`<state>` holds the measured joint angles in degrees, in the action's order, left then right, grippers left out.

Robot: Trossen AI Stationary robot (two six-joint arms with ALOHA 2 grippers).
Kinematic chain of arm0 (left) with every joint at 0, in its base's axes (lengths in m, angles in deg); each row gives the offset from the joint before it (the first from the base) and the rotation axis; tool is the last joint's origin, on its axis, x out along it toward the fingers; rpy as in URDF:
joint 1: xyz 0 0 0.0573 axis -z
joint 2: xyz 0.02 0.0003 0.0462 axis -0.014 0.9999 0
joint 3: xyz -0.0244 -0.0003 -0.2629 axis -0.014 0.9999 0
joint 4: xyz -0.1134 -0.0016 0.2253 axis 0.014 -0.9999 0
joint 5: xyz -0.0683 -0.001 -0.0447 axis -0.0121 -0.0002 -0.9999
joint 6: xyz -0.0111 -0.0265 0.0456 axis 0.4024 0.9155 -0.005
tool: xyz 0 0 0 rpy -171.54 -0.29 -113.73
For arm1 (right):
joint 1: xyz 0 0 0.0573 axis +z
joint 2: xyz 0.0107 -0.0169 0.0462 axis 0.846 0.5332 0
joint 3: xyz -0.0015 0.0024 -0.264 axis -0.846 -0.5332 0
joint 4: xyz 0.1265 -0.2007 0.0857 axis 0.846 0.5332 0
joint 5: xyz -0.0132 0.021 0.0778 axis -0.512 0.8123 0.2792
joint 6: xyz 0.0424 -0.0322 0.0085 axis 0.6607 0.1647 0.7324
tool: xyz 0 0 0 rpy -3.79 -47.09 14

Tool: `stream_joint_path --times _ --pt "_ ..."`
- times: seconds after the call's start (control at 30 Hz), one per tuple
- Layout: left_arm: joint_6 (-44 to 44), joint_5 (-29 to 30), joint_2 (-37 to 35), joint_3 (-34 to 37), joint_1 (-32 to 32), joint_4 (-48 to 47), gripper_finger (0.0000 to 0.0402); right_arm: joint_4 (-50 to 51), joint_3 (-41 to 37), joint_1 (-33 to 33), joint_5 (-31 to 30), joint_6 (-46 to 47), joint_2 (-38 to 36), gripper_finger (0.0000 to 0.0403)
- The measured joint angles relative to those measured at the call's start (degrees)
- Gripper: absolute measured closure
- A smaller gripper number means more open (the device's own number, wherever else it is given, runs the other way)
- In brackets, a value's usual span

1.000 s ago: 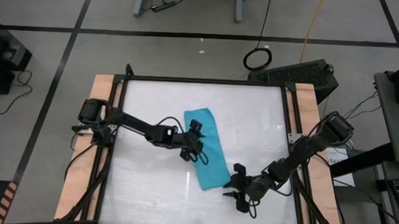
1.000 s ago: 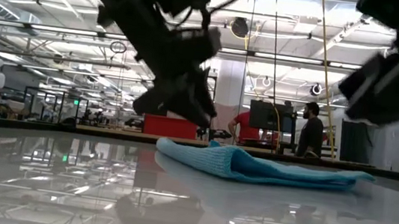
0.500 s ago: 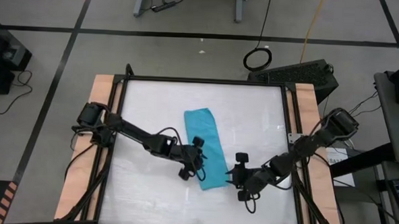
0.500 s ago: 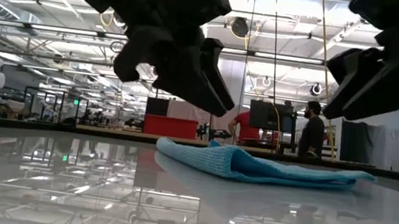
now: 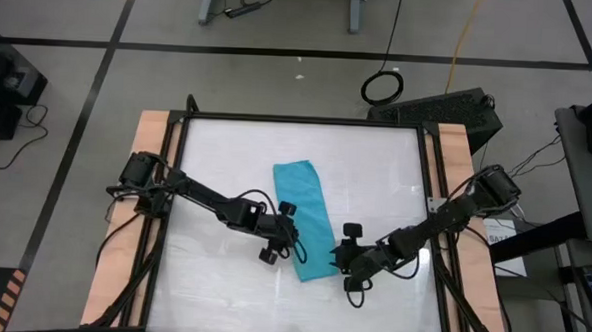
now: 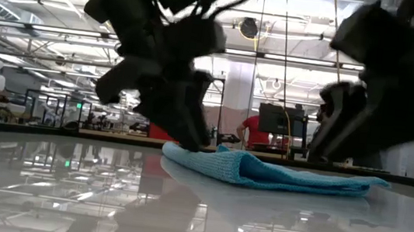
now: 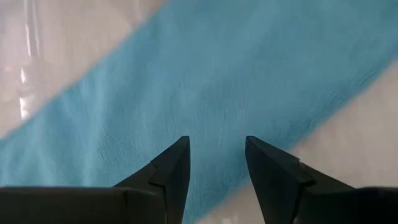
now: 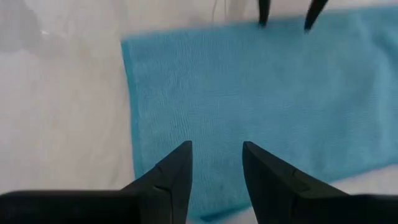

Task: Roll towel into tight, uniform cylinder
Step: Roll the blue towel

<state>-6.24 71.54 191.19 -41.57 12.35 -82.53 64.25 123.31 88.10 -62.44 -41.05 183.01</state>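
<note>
The turquoise towel (image 5: 305,201) lies flat on the white tabletop as a long folded strip. It runs from the far middle toward the near right. It also shows in the low view (image 6: 278,173). My left gripper (image 5: 295,238) is open and low at the strip's left long edge, near its near end, with its fingertips over the cloth (image 7: 216,142). My right gripper (image 5: 335,256) is open and low at the opposite long edge. In its wrist view (image 8: 216,146) its fingertips are over the towel's near end (image 8: 186,112). My left gripper comes slanting down from the table's left, its open fingers (image 7: 177,155) over the towel near its near end. I cannot tell whether they touch the cloth. My right gripper comes slanting down from the table's right, its open fingers (image 8: 180,158) over the same end. I cannot tell whether they touch.
The white tabletop (image 5: 226,163) has a black frame and wooden side strips (image 5: 147,139). Bare table lies on all sides of the towel. People stand in the room beyond the table (image 6: 324,133).
My left gripper has gone toward the table's near edge along the towel and come down to its near part. My right gripper has gone toward the table's left and far edges and come down to the towel's near end. The towel has stayed still.
</note>
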Motion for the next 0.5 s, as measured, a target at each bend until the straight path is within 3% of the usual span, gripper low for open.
stream_joint_path --times 0.37,0.5 --pt "-7.30 0.54 1.15 0.18 -2.57 -4.74 0.0240 -15.32 0.94 0.97 3.73 8.54 10.68 0.0271" --pt "-10.80 2.32 0.66 0.22 -2.34 -4.99 0.0240 -15.26 3.25 2.16 4.22 8.01 11.28 0.0271"
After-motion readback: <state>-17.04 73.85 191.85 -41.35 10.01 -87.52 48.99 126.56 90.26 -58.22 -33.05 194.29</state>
